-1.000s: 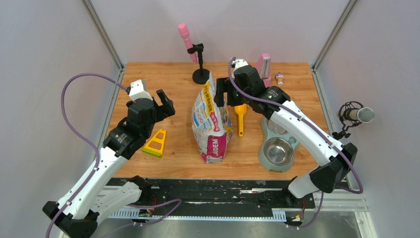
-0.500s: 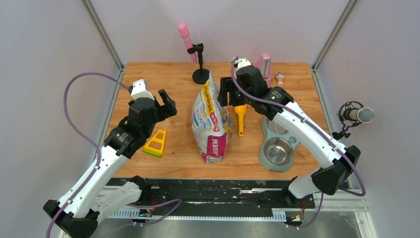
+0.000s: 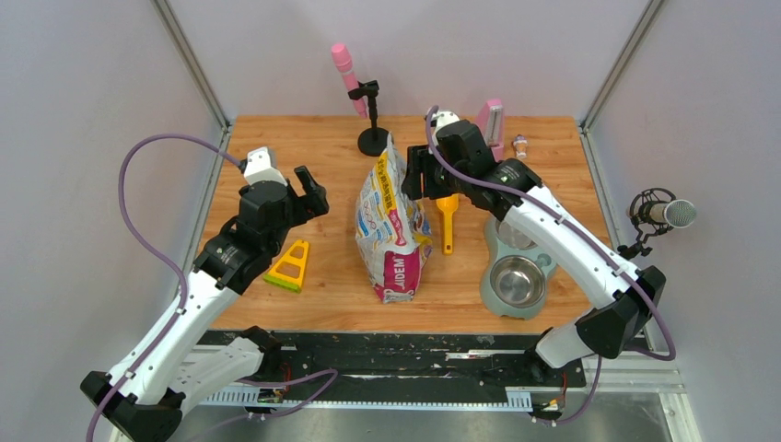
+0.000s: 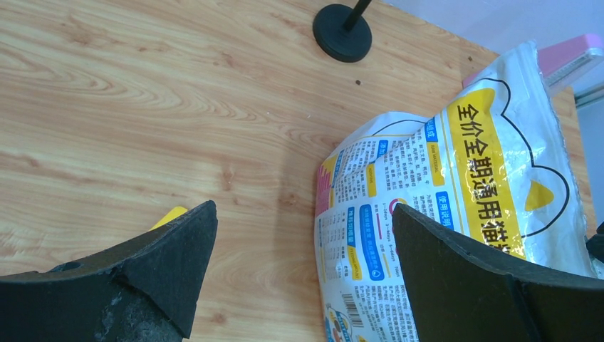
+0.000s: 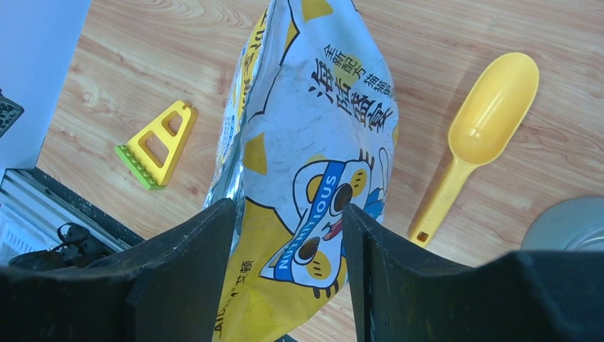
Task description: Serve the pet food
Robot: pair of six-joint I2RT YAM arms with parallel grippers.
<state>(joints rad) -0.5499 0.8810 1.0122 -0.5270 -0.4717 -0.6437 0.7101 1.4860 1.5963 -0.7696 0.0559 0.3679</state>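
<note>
No pet food shows; it is hidden inside the closed printed bag, which stands upright mid-table and also shows in the left wrist view and the right wrist view. My right gripper is open at the bag's upper right edge, and in its wrist view the bag's top lies between the fingers. My left gripper is open and empty, left of the bag with bare wood between them. A yellow scoop lies right of the bag. A double steel bowl stand sits at the front right.
A yellow triangular toy lies under the left arm. A pink microphone on a black stand is behind the bag. A pink object stands at the back right. Another microphone sits off the right edge.
My right gripper shifted slightly right and then back left at the bag's top. The left arm barely moved.
</note>
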